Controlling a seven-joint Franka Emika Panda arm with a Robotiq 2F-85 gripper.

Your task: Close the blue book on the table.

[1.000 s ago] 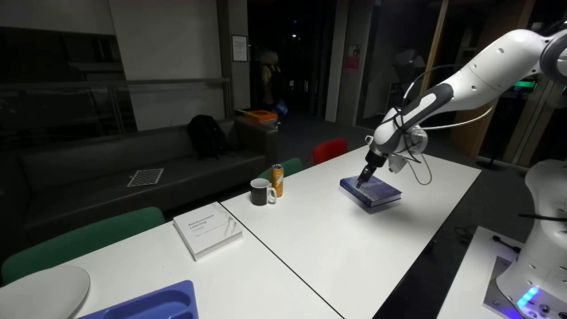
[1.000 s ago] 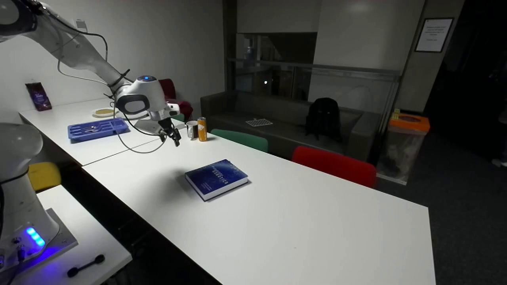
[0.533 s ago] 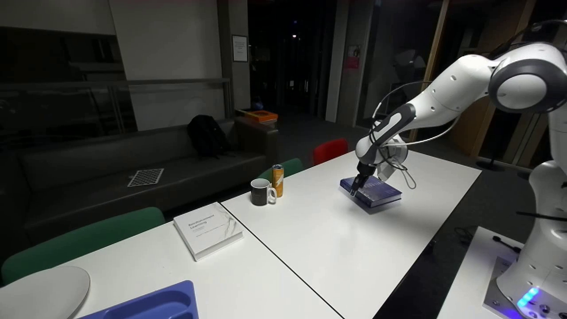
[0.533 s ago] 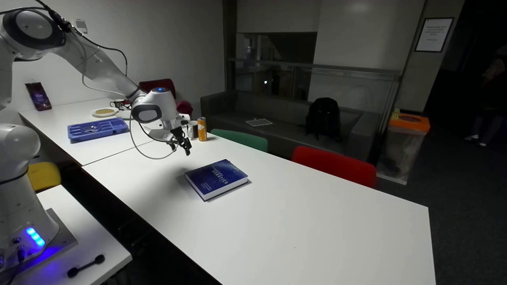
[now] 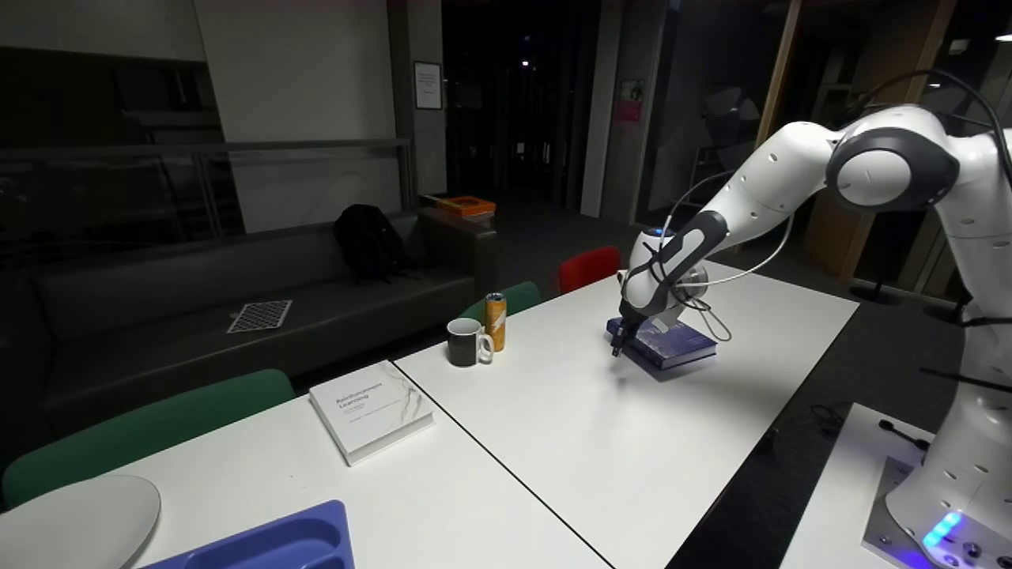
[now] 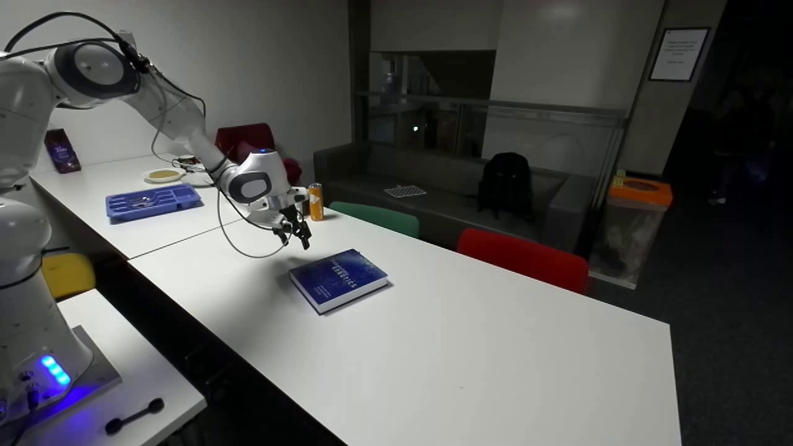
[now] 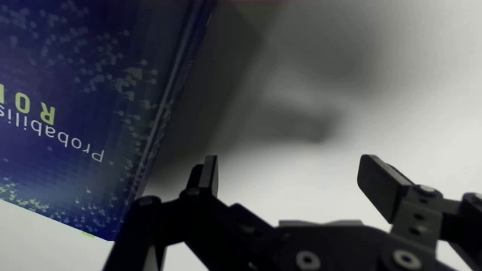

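Already the blue book (image 6: 337,280) lies closed. Near it the gripper (image 7: 288,165) hangs spread; swinging low could shove the book.

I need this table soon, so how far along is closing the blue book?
Done: the blue book lies shut on the table, its cover down on the pages. In hand: nothing; in the wrist view the gripper stands open beside the book, nothing between its jaws. Left: probably just backing the gripper away.
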